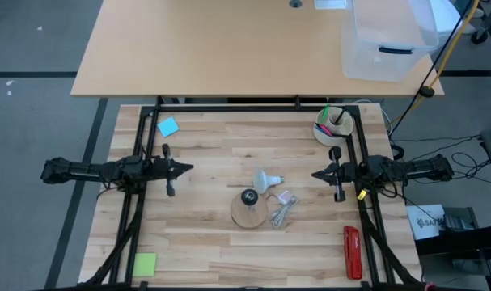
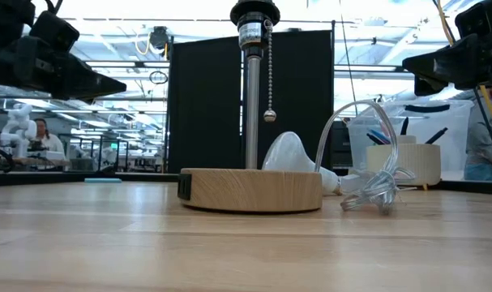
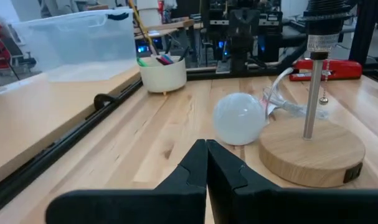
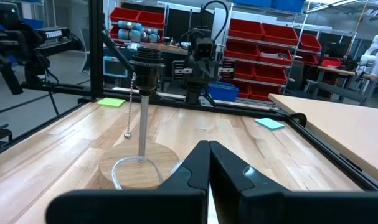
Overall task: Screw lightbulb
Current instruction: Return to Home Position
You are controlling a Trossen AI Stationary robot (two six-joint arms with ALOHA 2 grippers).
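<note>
The lightbulb (image 1: 265,182) lies on its side, screw end toward the nearer right end effector (image 1: 315,174), pressed together like the left end effector (image 1: 188,168).

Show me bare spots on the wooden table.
Free: the strip between the green note and red stapler; the strip between the blue note and pen cup. Crowded: lamp base, lightbulb and cable, midway between the left gripper and right gripper.
</note>
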